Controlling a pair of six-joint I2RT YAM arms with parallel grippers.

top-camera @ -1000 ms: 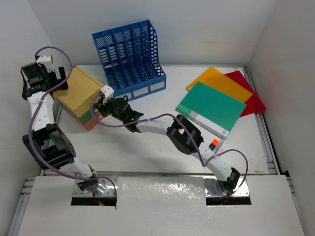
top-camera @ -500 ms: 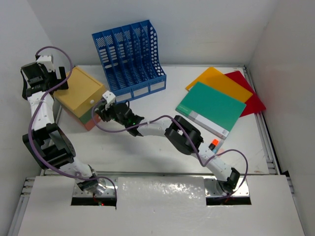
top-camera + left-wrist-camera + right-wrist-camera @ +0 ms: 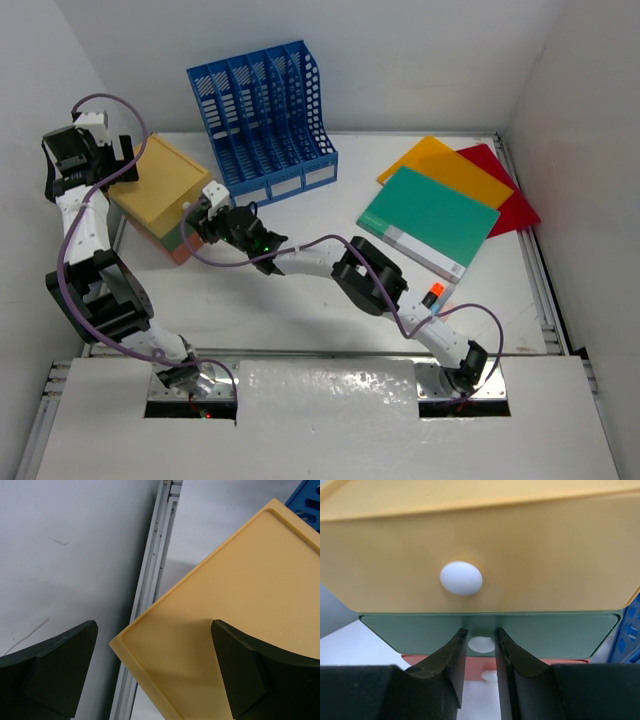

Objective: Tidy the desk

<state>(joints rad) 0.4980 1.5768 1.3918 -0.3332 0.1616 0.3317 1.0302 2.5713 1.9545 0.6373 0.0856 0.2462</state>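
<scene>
The white desk (image 3: 300,300) holds a small drawer box (image 3: 160,190) at the far left, with yellow, green and orange drawers. My right gripper (image 3: 205,222) is at its front. In the right wrist view the right gripper (image 3: 481,635) has its fingers closed on either side of the white knob (image 3: 481,644) of the green drawer (image 3: 560,635), below the yellow drawer (image 3: 520,555). My left gripper (image 3: 85,160) is open above the box's back left corner. In the left wrist view it (image 3: 155,670) straddles the yellow top's (image 3: 240,590) corner.
A blue slotted file rack (image 3: 265,120) stands at the back, right of the box. Green (image 3: 430,220), orange (image 3: 440,165) and red (image 3: 505,190) folders lie overlapped at the back right. A small orange-red item (image 3: 436,292) lies by the right arm. A metal rail (image 3: 150,580) runs by the left wall.
My right gripper has moved only slightly at the front of the drawer box. The left arm has not moved.
</scene>
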